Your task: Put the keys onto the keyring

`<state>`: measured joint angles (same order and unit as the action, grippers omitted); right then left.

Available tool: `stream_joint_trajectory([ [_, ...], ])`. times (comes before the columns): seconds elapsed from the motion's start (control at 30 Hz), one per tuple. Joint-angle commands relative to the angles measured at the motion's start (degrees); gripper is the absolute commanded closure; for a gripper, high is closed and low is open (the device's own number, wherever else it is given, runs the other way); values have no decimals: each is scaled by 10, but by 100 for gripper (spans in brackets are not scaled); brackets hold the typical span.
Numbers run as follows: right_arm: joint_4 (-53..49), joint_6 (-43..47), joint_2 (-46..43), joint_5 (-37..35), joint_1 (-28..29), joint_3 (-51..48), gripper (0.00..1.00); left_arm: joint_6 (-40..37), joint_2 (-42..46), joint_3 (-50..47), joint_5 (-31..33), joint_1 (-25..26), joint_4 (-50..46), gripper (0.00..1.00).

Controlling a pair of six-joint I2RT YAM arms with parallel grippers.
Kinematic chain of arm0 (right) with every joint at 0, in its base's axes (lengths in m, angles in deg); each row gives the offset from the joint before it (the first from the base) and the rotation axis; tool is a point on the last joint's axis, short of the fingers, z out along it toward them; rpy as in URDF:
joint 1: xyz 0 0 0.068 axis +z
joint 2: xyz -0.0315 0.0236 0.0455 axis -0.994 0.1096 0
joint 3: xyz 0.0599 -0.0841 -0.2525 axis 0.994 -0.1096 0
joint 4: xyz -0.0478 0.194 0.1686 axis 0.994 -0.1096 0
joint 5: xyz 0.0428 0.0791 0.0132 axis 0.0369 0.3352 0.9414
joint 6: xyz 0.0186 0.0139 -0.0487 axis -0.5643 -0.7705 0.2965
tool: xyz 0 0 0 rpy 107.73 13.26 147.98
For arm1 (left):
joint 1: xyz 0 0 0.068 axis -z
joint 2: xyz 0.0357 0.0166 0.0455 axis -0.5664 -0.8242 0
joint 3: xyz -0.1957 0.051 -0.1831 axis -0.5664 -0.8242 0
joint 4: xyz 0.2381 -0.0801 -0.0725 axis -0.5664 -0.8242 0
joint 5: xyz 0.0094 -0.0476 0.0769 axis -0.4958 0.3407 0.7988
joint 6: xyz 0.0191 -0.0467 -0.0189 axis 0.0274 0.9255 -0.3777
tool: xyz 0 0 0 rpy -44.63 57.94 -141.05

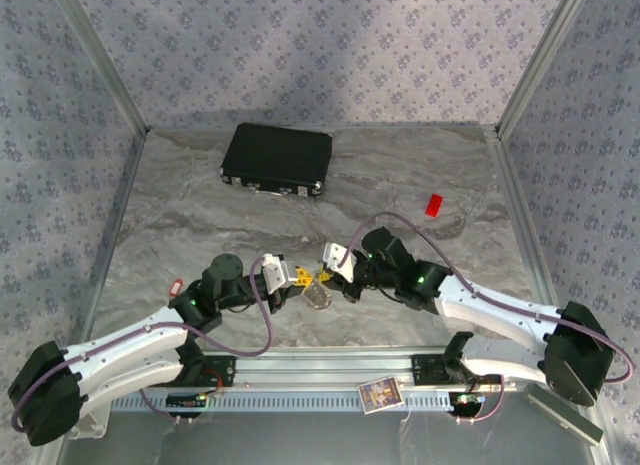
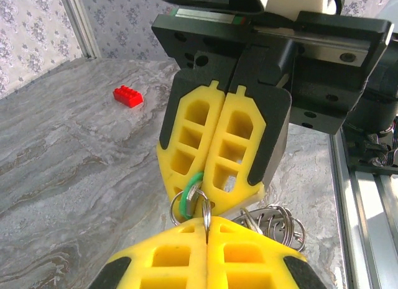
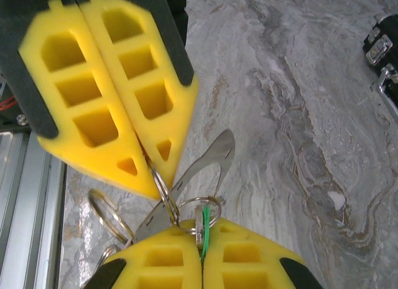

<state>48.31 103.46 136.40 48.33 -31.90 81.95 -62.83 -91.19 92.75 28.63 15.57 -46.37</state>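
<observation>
A small picture card (image 1: 380,395) sits on the metal rail (image 1: 300,370) at the front. Its writing is too small to read. The table (image 1: 200,205) is grey and swirly like stone, and the walls (image 1: 300,45) have a little flower pattern.

On the far left, a tiny red and white key tag (image 1: 178,283) lies by the table's edge. Next, the left gripper (image 2: 206,230) is squeezed shut on a silver ring of the keyring (image 2: 273,224), a bunch of rings hanging well above the table. Tip to tip with it, the right gripper (image 3: 202,236) is pinched shut on a small ring with a green band (image 2: 188,192). A flat silver piece (image 3: 208,161) hangs between them. A black case (image 1: 277,160) lies at the back, and a red block (image 1: 433,205) lies to the right.
</observation>
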Motion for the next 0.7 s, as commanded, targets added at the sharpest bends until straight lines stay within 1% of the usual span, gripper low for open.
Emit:
stream_joint_trajectory([
  [0.0, -25, 14, -2, -8, 5, 18, 96, -6, 10, 9, -6, 4, 16, 100],
  [0.67, -85, 56, -34, -17, 10, 65, 98, -24, -4, 24, -7, 4, -13, 100],
])
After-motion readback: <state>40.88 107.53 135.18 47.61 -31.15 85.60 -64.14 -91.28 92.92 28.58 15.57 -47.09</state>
